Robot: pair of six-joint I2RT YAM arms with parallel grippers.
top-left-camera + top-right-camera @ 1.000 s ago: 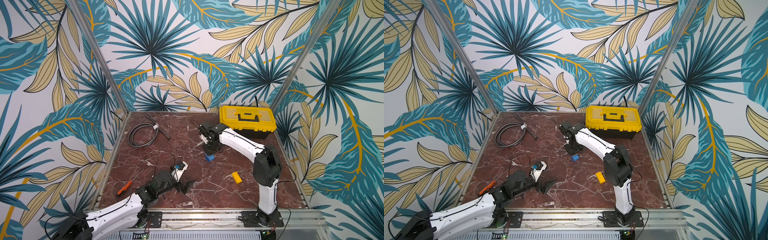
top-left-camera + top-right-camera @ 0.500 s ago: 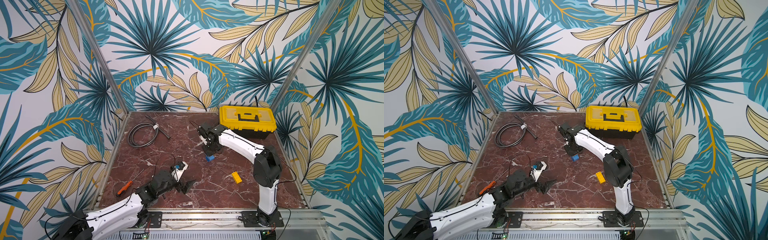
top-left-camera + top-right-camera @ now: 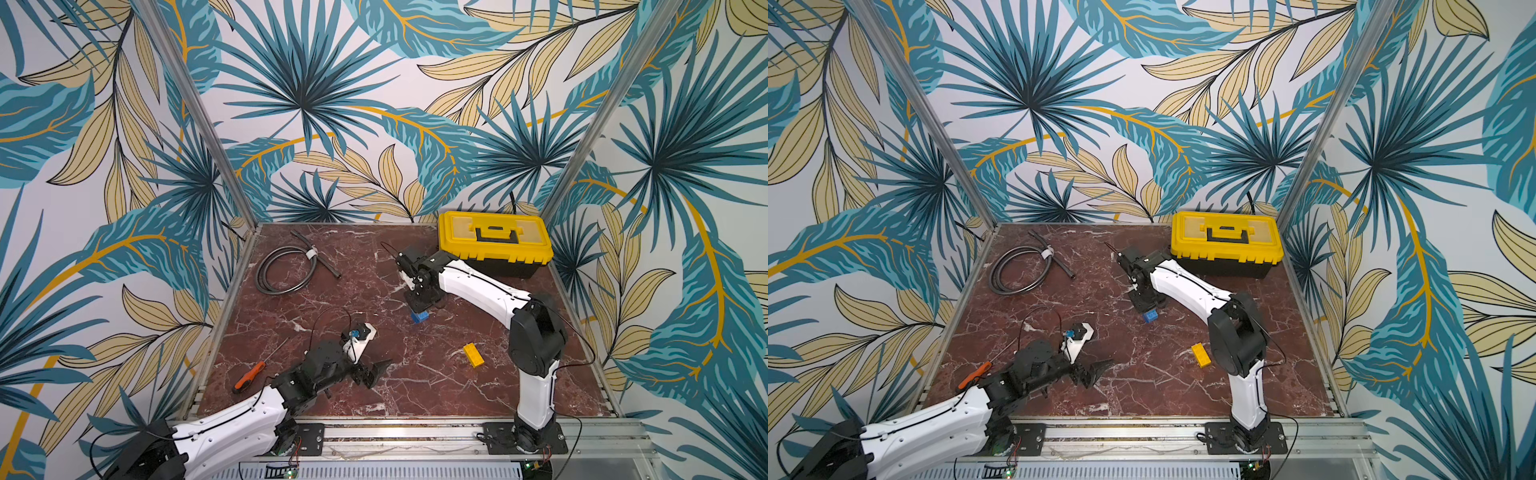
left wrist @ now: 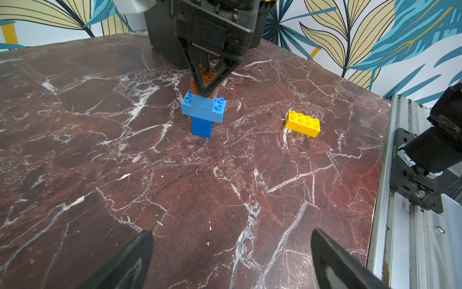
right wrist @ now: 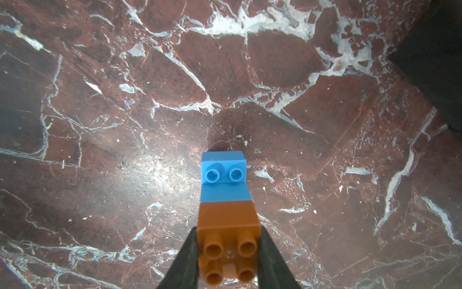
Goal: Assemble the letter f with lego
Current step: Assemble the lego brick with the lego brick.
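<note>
A lego stack stands upright mid-table: a dark blue brick at the foot, a light blue crossbar over it, and an orange brick on top. My right gripper points straight down and is shut on the orange brick; the light blue brick shows below it. Both top views show only the blue part of the stack under the gripper. A long yellow brick lies loose to the right of the stack. My left gripper hangs open and empty near the front.
A big yellow toolbox stands at the back right, behind my right arm. A coiled black hose lies at the back left. An orange-handled screwdriver rests by the left edge. The metal rail runs along the front.
</note>
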